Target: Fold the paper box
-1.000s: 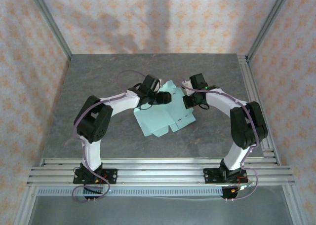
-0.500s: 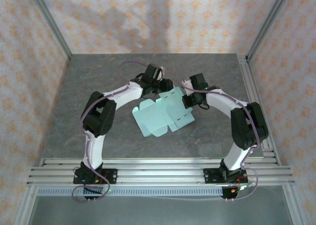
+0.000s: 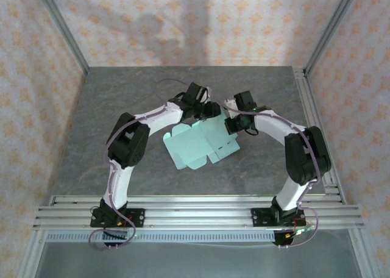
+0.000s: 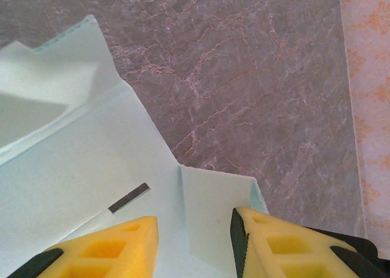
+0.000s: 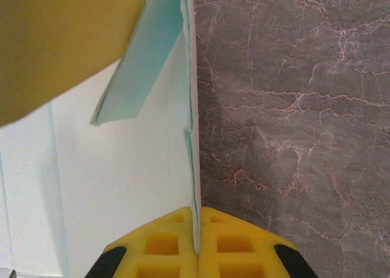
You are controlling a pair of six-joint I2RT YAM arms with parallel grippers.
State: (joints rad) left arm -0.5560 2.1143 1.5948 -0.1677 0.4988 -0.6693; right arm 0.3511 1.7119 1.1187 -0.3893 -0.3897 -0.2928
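Note:
The paper box (image 3: pixel 198 147) is a pale mint die-cut sheet lying mostly flat in the middle of the grey table. My left gripper (image 3: pixel 210 112) hangs over its far edge. In the left wrist view the jaws (image 4: pixel 194 220) stand partly open, with a creased flap (image 4: pixel 216 199) and the sheet (image 4: pixel 73 168) beneath them. My right gripper (image 3: pixel 234 124) holds the sheet's far right edge. In the right wrist view its yellow fingers (image 5: pixel 198 214) are shut on the upturned edge of the card (image 5: pixel 122 180). A yellow left fingertip (image 5: pixel 61 40) shows at the top left there.
The grey marbled table (image 3: pixel 122 107) has bare room to the left, behind and right of the sheet. Aluminium rails (image 3: pixel 195 208) run along the near edge and another rail (image 3: pixel 314 125) along the right side. Patterned walls (image 3: pixel 195 22) close in the cell.
My left gripper has moved right along the sheet's far edge towards the right gripper, and its jaws have narrowed. The sheet's far flap has dropped over. The right arm has held still.

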